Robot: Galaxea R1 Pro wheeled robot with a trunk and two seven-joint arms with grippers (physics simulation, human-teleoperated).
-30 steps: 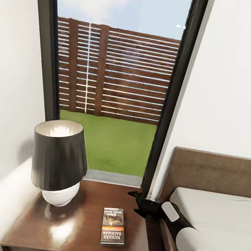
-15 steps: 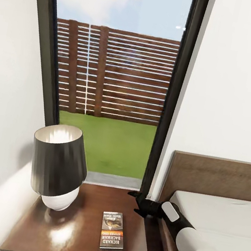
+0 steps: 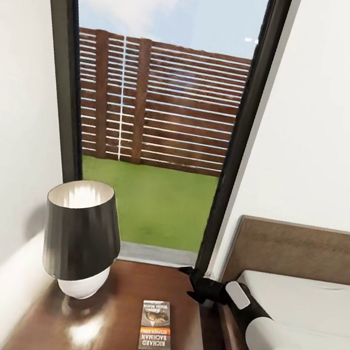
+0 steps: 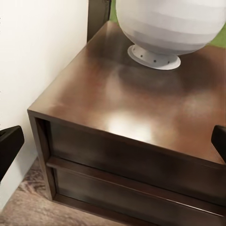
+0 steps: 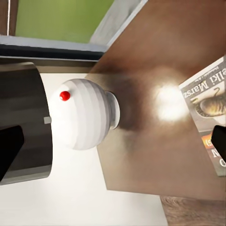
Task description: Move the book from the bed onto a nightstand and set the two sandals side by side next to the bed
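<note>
On the nightstand [image 3: 114, 325] the book [image 3: 156, 327] lies delivered; the right gripper [image 3: 193, 284] hovers spread and empty; sandals seemingly come next.

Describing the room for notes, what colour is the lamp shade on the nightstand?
Black outside, pale inside; the lamp shade shows best in the head view.

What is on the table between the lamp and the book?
Nothing. In the head view, only bare glossy wood of the nightstand lies between the lamp and the book.
</note>
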